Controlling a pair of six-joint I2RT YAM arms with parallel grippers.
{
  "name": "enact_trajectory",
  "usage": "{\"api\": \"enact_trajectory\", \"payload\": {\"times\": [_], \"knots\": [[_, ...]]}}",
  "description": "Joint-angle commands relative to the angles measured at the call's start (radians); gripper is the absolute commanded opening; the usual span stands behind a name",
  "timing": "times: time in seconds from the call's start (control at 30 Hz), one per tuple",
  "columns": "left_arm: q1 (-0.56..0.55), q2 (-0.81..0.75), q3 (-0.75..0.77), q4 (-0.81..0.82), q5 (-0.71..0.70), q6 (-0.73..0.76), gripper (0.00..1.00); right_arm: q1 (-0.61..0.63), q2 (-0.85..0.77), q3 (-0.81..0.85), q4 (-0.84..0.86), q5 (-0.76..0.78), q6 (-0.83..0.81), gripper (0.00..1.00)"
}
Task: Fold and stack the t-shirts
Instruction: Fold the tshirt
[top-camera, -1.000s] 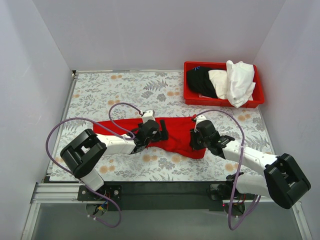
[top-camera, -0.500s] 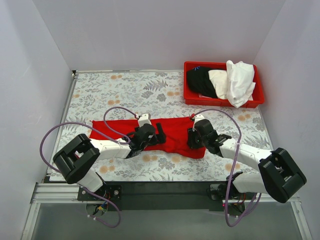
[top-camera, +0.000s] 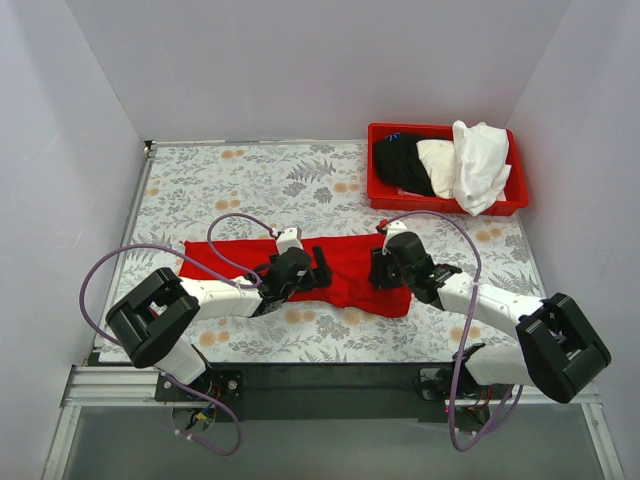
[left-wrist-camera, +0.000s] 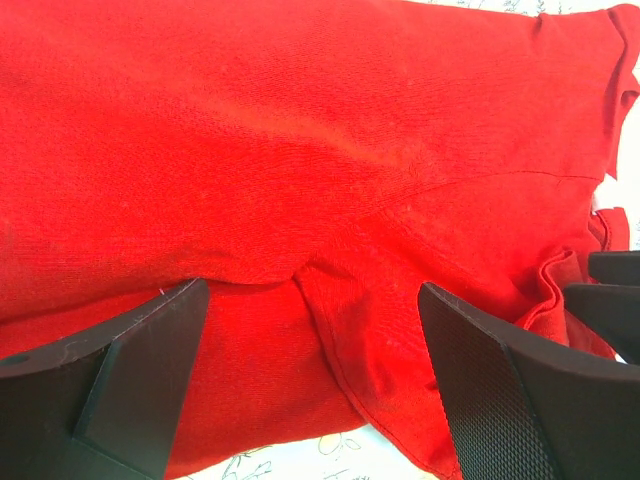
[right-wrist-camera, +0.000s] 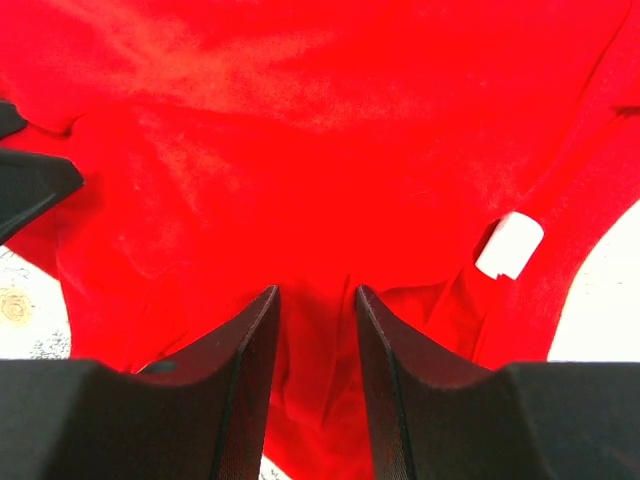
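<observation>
Top view: red t-shirt (top-camera: 350, 262) lies in a long left-right band mid-table (top-camera: 250, 180), near side. The other shirts, white (top-camera: 478, 165) and black (top-camera: 400, 165), are heaped in the red bin (top-camera: 440, 207), far right. Left gripper (top-camera: 320, 265) is low over the shirt's middle, right gripper low over its right end. Looks like the smoothing/first-fold step; nothing is stacked yet.

Left wrist: left gripper (left-wrist-camera: 312, 295) fingers spread wide, holding nothing, a seam and the near hem between them.

Right wrist: right gripper (right-wrist-camera: 315, 300) fingers stand a narrow gap apart with a cloth fold showing in it. Can't tell whether it's pinched or let go. White neck label (right-wrist-camera: 508, 245) is just right of them.

Next, I'd guess: each gripper takes an edge, then carries it across evenly.

Versus a second ago: left elbow swung left, more of the shirt's left end is uncovered, right gripper crept left and farther.
</observation>
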Motion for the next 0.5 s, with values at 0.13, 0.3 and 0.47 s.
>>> {"api": "enact_trajectory", "payload": {"times": [0.13,0.3,0.47], "knots": [[-0.014,0.020,-0.032,-0.194,0.024,-0.017,0.80,0.004,0.035,0.038,0.045,0.059,-0.013,0.33],[-0.014,0.017,-0.036,-0.220,0.019,-0.020,0.80,0.005,-0.029,0.059,-0.059,0.096,-0.012,0.34],[-0.016,0.020,-0.033,-0.222,0.019,-0.019,0.80,0.005,-0.079,0.068,-0.124,0.108,-0.012,0.35]]}}
